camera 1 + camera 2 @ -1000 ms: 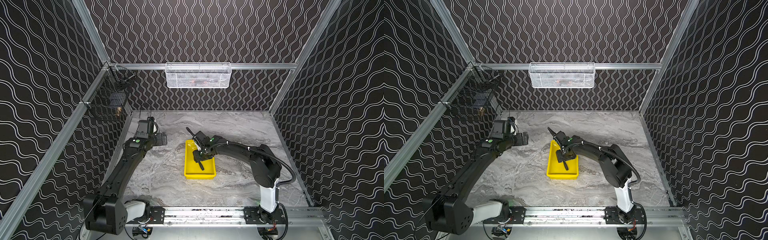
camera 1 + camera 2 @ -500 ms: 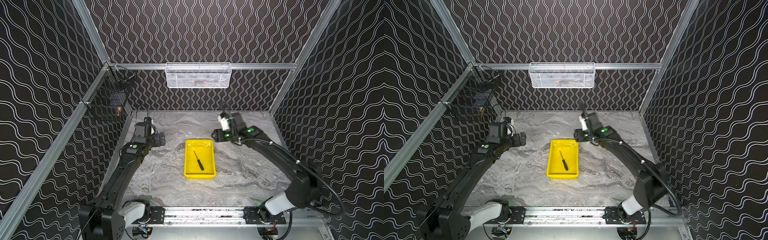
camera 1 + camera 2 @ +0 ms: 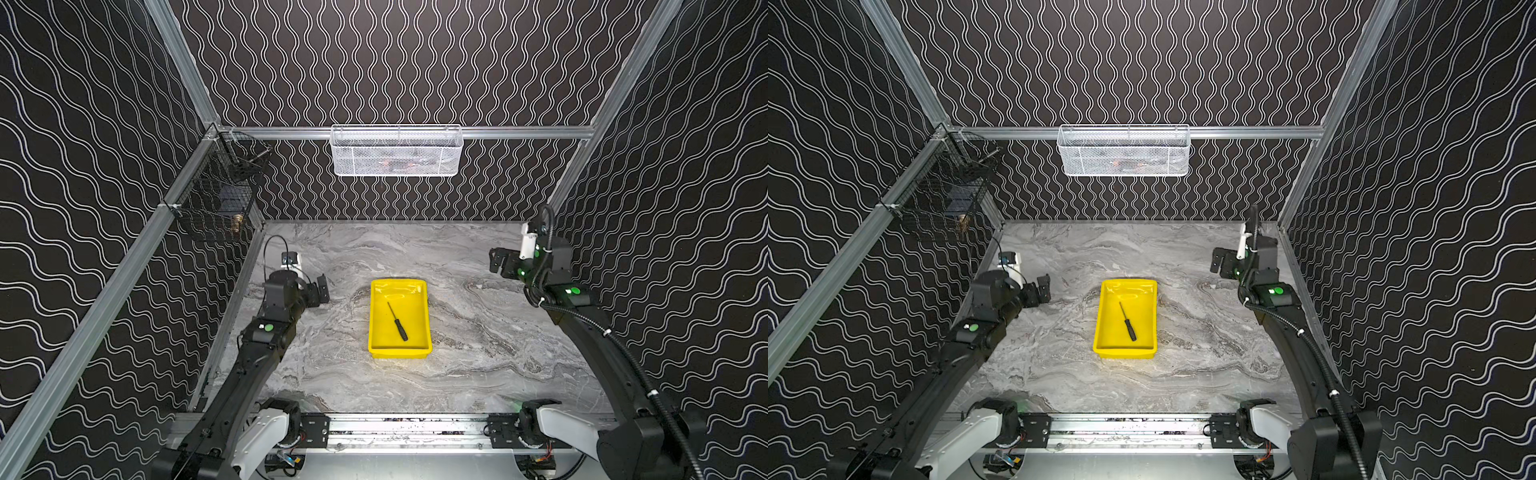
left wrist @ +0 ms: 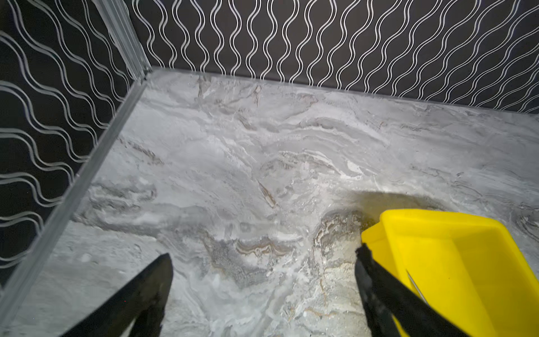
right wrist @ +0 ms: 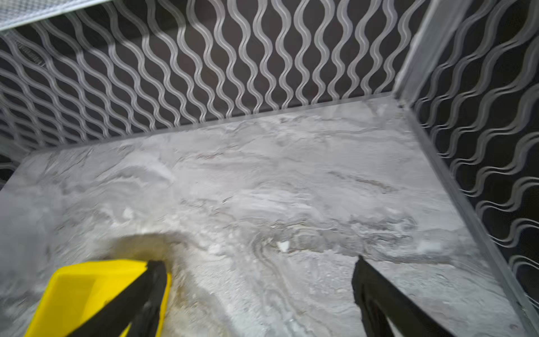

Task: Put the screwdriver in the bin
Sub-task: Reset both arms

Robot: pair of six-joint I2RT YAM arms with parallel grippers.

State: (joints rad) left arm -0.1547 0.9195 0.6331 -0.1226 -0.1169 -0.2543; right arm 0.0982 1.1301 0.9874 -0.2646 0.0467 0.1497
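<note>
Grey-veined marble tabletop (image 3: 478,374) under both arms. On it, between left hand (image 3: 322,289) and right hand (image 3: 496,261) and well apart from each: bright yellow bin (image 3: 417,299), shallow, rectangular, low walls, rolled rim. Same placing in both top views. Left hand (image 4: 262,262) spread wide in its wrist view. Right hand (image 5: 259,268) likewise spread wide. Inside bin, lying flat and diagonal on its floor, clear of both hands: screwdriver (image 3: 398,322), slim, black ribbed handle toward the arm bases, thin dark shaft pointing away, shorter than the bin.
</note>
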